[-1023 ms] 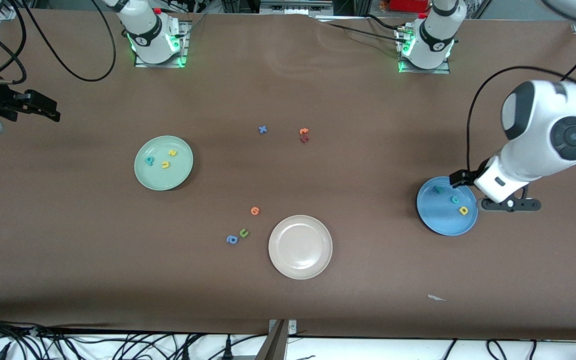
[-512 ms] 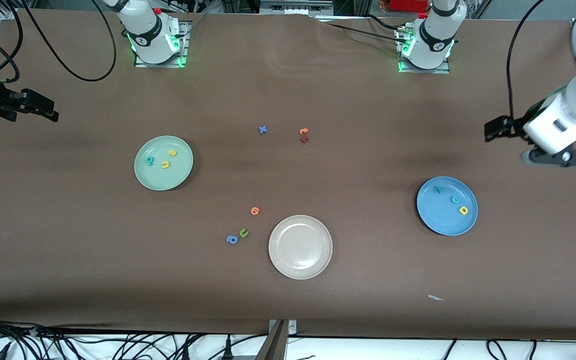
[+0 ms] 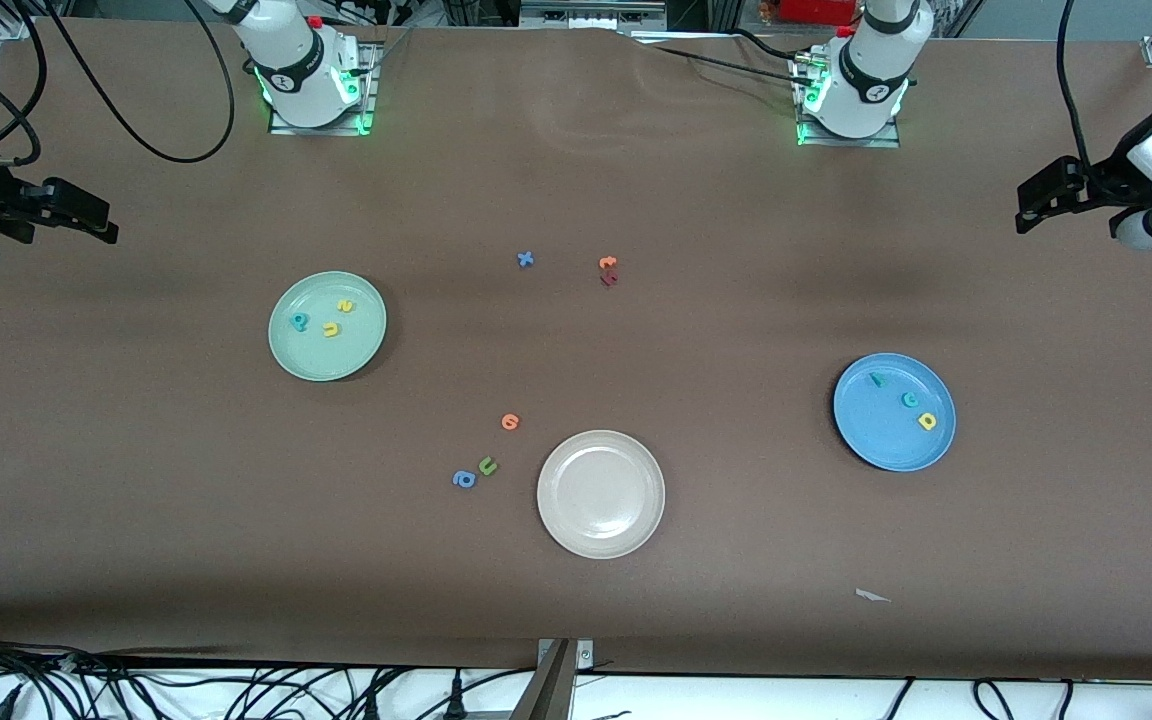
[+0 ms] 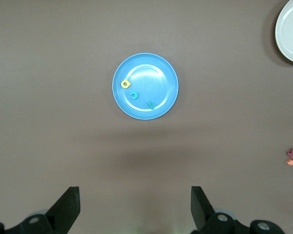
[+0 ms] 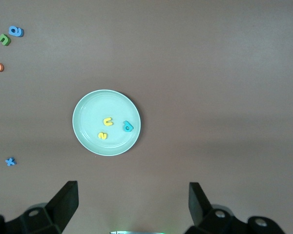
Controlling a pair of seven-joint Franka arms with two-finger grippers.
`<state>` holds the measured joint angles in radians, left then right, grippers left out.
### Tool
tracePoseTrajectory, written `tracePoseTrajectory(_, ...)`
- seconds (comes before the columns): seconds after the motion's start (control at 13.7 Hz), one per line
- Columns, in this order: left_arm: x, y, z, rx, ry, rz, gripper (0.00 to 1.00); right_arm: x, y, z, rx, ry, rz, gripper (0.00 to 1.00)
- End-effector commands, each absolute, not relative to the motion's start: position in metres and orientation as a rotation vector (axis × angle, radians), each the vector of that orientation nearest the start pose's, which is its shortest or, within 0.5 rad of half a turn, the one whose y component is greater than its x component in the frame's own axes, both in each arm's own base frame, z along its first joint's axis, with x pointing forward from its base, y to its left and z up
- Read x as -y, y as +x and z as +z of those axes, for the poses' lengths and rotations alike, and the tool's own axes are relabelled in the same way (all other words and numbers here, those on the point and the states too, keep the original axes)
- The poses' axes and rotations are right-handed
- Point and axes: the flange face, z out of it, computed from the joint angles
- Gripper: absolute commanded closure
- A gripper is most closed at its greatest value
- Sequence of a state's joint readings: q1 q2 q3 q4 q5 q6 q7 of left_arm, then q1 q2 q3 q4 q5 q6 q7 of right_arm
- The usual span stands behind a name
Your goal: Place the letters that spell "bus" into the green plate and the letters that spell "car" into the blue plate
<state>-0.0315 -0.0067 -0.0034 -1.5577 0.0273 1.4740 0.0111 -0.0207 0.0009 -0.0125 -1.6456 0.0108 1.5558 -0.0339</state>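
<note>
Black fingers of the left gripper stand wide apart and hold nothing, high over bare brown tabletop at the left arm's end. The right gripper hangs likewise, jaws spread and empty, over the right arm's end.

Inside the round medium-blue shallow plate lie a small teal foam "r", a teal foam "c" and a yellow foam "a", each apart from the others. Well apart, toward the right arm's end, the round pale mint-green shallow plate holds a teal foam "b", a yellow foam "u" and a yellow foam "s". Between the two, nearer the front camera, sits a round cream-white plate.
</note>
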Motion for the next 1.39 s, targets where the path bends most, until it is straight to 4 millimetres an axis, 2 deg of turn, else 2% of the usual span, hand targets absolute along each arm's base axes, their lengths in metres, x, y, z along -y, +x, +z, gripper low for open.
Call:
tracePoseTrajectory(0.0,0.007,0.541,0.621,-0.085,-3.144,0.108,0.00,0.015,0.549,0.594,-0.017,-3.112,0.133,0.00)
tracePoseTrajectory(0.37,0.007,0.542,0.615,-0.085,-3.144,0.128,0.00,0.018,0.549,0.594,-0.025,-3.112,0.133,0.00)
tracePoseTrajectory(0.58,0.001,0.543,0.615,-0.068,-3.146,0.123,0.00,0.018,0.549,0.594,-0.024,-3.113,0.135,0.00)
tracePoseTrajectory(1.02,0.003,0.549,0.609,-0.099,-3.146,0.113,0.00,0.019,0.549,0.594,-0.027,-3.113,0.135,0.00)
tracePoseTrajectory(1.32,0.001,0.553,0.596,-0.123,-3.146,0.152,0.00,0.020,0.549,0.594,-0.022,-3.138,0.135,0.00)
